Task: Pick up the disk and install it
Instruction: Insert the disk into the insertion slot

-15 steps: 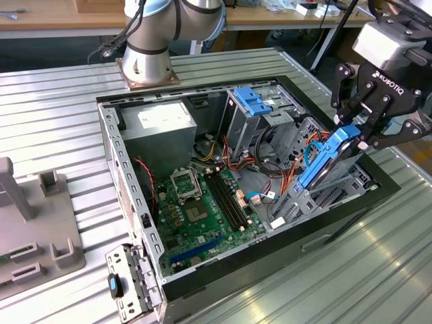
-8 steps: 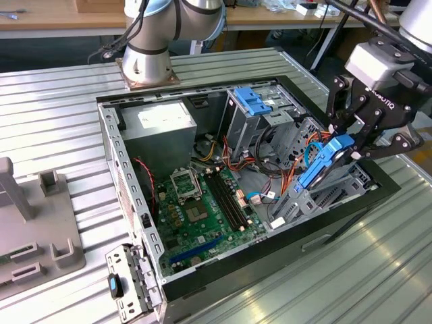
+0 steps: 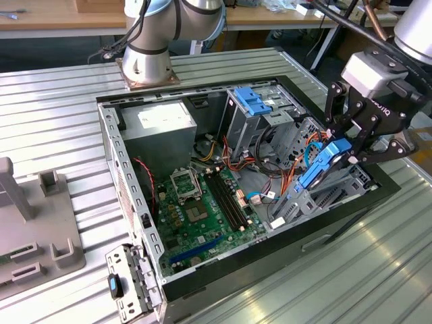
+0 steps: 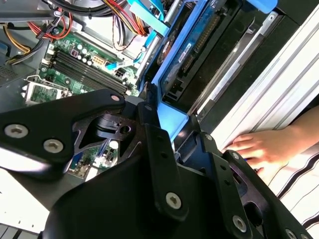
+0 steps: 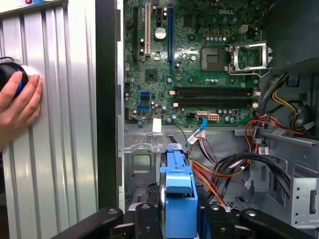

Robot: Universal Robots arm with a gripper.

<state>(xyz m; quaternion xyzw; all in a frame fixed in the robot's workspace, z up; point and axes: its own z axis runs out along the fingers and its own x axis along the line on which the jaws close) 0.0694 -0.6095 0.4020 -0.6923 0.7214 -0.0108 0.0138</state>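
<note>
**Disk gripped and tilted over the drive bay, with cables close by**

In the exterior view the pincer (image 3: 345,143) hangs at the three o'clock edge of the open computer case (image 3: 116,152). It is pinching the disk (image 3: 322,165) by its blue carrier. The disk is tilted, with its lower end pointing toward seven o'clock. That end sits just above the grey drive bay (image 3: 317,201) in the case's four o'clock corner.

A tangle of orange, red and black cables (image 3: 268,170) lies just beside the bay on its nine o'clock side, between the disk and the motherboard (image 3: 202,209). An upright metal cage topped by a ribbed blue tab (image 3: 253,101) stands at about one o'clock inside the case. The large grey power supply (image 3: 165,121) fills the eleven o'clock corner. The arm's base (image 3: 147,64) is bolted to the ribbed metal surface (image 3: 54,115) at twelve o'clock, outside the case. A grey fixture (image 3: 40,229) rests well apart at nine o'clock.

In the first wrist view the black fingers flank the carrier on both sides. A person's hand (image 5: 17,107) lies on the surface outside the case wall, over a round black knob (image 5: 7,74).
</note>
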